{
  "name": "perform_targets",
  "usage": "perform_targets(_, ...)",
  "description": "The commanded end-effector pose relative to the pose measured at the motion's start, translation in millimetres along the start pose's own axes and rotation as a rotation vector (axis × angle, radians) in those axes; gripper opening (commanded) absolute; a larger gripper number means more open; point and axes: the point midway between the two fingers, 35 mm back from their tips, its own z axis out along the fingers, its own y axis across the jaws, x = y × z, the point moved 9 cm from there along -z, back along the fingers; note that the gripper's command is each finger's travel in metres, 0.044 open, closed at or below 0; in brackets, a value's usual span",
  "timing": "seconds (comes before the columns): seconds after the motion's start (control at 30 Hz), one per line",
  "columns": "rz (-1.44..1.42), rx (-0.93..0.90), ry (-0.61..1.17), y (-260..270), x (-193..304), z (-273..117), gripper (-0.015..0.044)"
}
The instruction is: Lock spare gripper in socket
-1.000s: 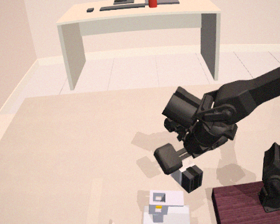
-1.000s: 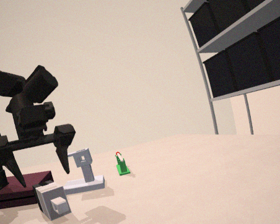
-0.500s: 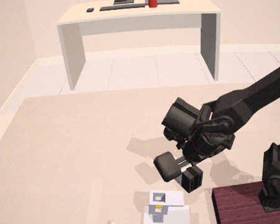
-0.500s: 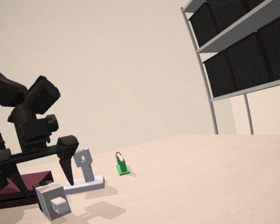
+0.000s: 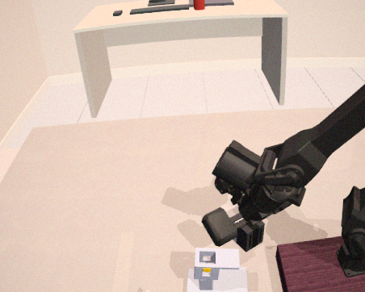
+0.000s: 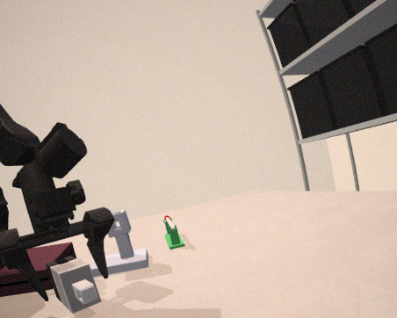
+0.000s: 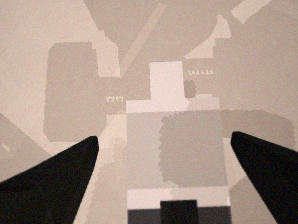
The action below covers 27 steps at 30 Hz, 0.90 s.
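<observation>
The spare gripper [image 5: 250, 236] [image 6: 67, 285] [image 7: 145, 145] is a grey block with black jaws on one side and a square spigot [image 6: 86, 292] [image 7: 166, 80] on the other. My gripper [image 6: 75, 288] [image 7: 164, 139] is open and empty, its fingers on either side of the block, with gaps visible in the wrist view. The pale blue-grey mount [image 5: 228, 257] [image 6: 125, 246] stands upright with a square socket opening and a small yellow part [image 5: 206, 269] below it. A small white-and-red item [image 6: 169, 222], possibly the pin, is at the green stand [image 6: 175, 240]. Finger contact is unclear.
The mount stands close to the spare gripper and the arm. The dark red base board [image 5: 311, 262] [image 6: 53, 259] lies beside them under the arm's base. The green stand is beyond the mount in the exterior view. A desk [image 5: 182, 19] and a shelf rack [image 6: 290, 105] stand in the background.
</observation>
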Motion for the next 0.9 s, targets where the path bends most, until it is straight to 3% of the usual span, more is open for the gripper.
perform_targets(0.0,-0.009,0.005,0.014,-1.2,5.4,5.1,0.0440)
perform_targets(0.23,-0.009,0.005,0.014,-1.2,5.4,5.1,0.0440)
perform_targets(0.53,-0.009,0.005,0.014,-1.2,5.4,5.1,0.0204)
perform_targets(0.8,-0.009,0.005,0.014,-1.2,5.4,5.1,0.0150)
perform_targets(0.87,-0.009,0.005,0.014,-1.1,4.9,4.7,0.0098)
